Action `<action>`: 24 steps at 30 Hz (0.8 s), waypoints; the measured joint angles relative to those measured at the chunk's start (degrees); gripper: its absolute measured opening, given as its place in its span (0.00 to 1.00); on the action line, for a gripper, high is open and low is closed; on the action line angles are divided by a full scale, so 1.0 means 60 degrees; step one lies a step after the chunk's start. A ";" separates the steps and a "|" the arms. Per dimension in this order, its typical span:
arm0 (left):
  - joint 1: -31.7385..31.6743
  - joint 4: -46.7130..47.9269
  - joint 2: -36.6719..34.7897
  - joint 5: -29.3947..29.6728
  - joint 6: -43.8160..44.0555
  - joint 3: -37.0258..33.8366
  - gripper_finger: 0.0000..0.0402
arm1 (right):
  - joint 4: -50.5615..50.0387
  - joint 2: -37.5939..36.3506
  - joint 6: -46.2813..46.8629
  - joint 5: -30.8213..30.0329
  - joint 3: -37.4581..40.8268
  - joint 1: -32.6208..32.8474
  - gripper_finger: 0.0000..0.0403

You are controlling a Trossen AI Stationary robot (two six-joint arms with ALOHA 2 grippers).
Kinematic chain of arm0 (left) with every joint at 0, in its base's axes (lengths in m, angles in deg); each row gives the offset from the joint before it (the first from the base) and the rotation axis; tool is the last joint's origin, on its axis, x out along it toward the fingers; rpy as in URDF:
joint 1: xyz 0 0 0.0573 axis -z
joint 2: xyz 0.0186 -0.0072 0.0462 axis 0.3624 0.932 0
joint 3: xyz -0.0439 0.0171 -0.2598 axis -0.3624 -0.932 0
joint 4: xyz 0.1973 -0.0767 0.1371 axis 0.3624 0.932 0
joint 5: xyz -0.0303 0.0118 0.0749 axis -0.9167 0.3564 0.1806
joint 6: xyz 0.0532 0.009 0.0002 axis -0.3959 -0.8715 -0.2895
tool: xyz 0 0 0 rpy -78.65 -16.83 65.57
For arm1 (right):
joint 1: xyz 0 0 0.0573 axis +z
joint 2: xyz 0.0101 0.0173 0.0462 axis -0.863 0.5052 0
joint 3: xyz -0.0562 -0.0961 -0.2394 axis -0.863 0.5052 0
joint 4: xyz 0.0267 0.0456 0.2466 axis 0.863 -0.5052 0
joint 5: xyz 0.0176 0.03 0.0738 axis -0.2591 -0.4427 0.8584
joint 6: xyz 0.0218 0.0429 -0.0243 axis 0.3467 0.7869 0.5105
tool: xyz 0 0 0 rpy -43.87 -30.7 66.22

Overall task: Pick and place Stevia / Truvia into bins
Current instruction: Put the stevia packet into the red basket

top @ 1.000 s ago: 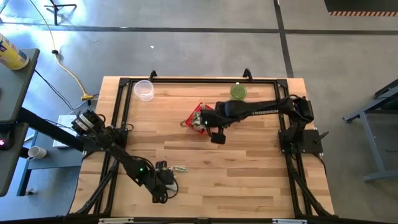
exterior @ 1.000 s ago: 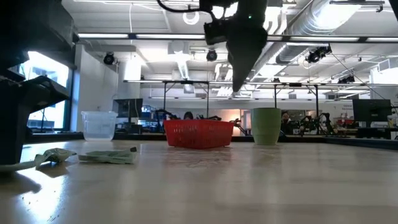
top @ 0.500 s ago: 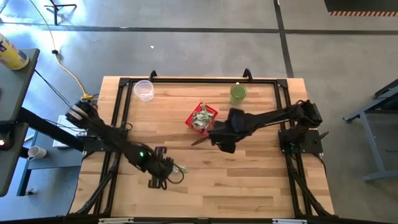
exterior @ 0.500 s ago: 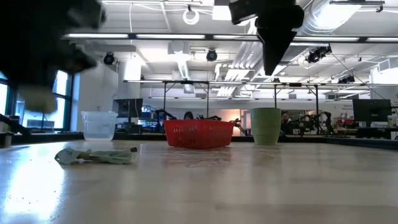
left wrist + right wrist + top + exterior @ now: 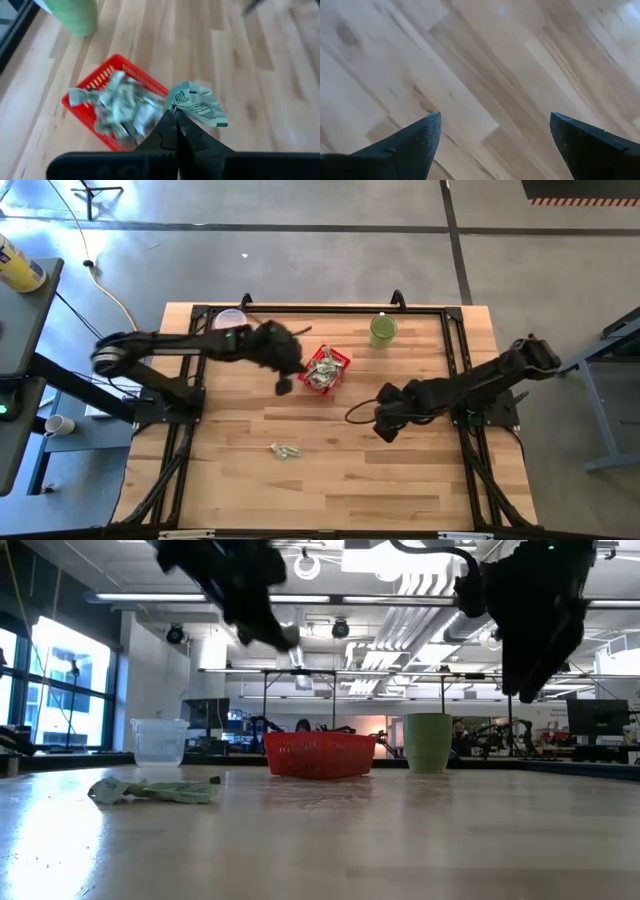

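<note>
We take the red basket (image 5: 323, 370) as our landmark. Our left gripper (image 5: 284, 385) hangs just beside its left edge, above the table, its fingers pinched tight on one crumpled sachet (image 5: 196, 103), held by a corner only.

What could go wrong from here, as we judge it: the hold is thin, so the sachet may slip or flutter free before it is over the basket. If we let go now, it looks likely to land on the wood beside the rim rather than inside. The paper is light and may also cling to a finger on release. The basket is small and already well heaped, so a drop near its edge could slide off the pile — or nudge other packets out.

The sachet is pale green and white, creased, with dark print, fanned out past the fingertips. More like it lie heaped in the basket, and a loose sachet rests on the table well in front of the basket.

Our right gripper (image 5: 386, 423) waits well off to the basket's right, low over bare wood, fingers spread wide, holding nothing.
</note>
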 joint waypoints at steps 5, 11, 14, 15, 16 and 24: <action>-0.0607 -0.0767 0.1680 -0.0056 -0.0019 -0.0030 0.23 | 0.0570 -0.0235 0.0871 -0.0497 0.0365 0.0141 0.90; -0.0600 -0.0266 0.2552 0.0662 0.0364 0.0563 0.56 | 0.2290 0.0018 -0.0387 -0.0223 0.0287 -0.0008 0.90; -0.0440 0.1580 0.1959 0.0045 0.1079 0.1146 0.66 | 0.3584 0.0317 -0.1545 0.0339 0.0284 -0.0158 0.90; -0.0284 0.2126 0.1629 -0.0158 0.1200 0.1219 0.68 | 0.4029 0.0455 -0.1904 0.0543 0.0284 -0.0263 0.90; -0.0032 0.2643 0.1220 -0.0244 0.1268 0.1226 0.69 | 0.4493 0.0611 -0.2255 0.0765 0.0284 -0.0382 0.90; 0.3657 0.2497 -0.1671 0.0881 0.3591 -0.1364 0.61 | 0.6526 0.2091 -0.4638 0.2415 0.0054 -0.1337 0.90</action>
